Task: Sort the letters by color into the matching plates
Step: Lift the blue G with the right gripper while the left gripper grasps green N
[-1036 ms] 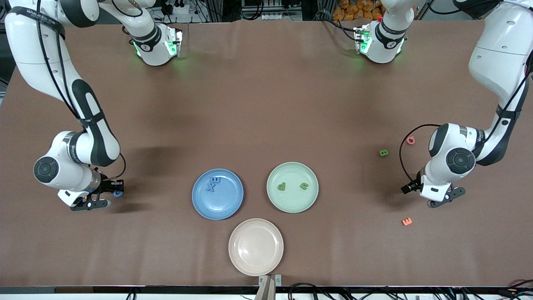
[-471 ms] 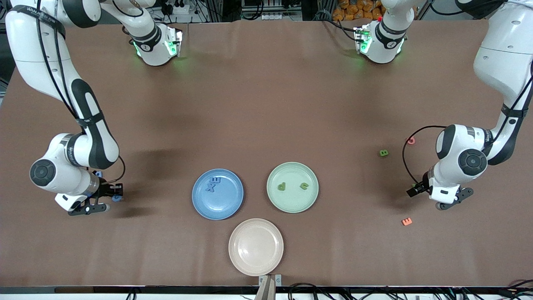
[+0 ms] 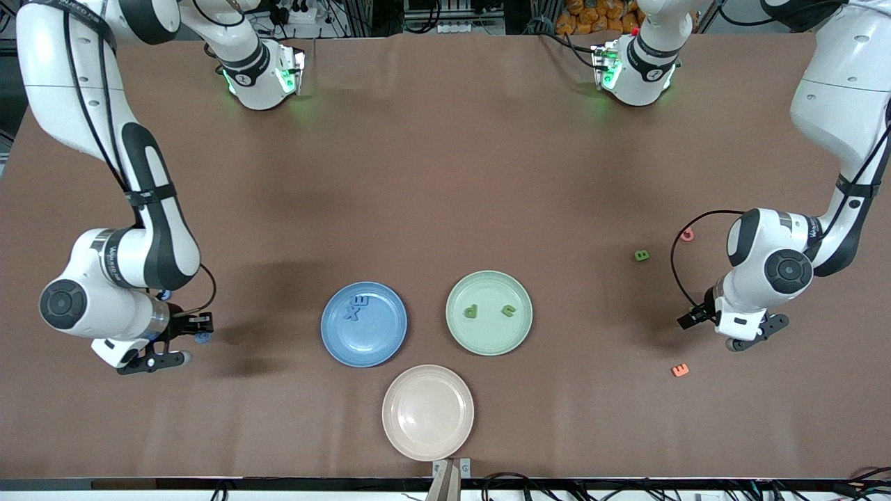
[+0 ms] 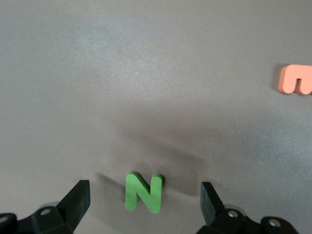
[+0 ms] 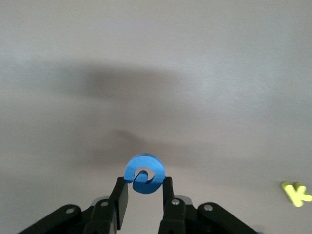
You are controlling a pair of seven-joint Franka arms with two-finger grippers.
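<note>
The brown table (image 3: 445,174) is carrying three plates near the front camera's edge: the blue plate (image 3: 364,324) toward the right arm's end, the mint green plate (image 3: 489,313) beside it toward the left arm's end, and a beige-pink plate (image 3: 428,412) sitting nearer the camera between the two. Two blue letters (image 3: 356,306) are lying touching each other at the blue plate's rim farthest from the camera, and two green letters (image 3: 490,311) are lying apart in the green plate. The right gripper (image 3: 186,339) is hanging above bare table at the right arm's end, its fingers pinching a round blue letter (image 5: 144,174) that is lying flat between the pads. The left gripper (image 4: 144,204) is hovering low over the left arm's end with its jaws spread wide, a green N (image 4: 143,192) lying flat between them, untouched. A green letter (image 3: 642,255), a pink one (image 3: 687,235), an orange one (image 3: 680,370) and a yellow K (image 5: 296,192) are lying loose on the table.
</note>
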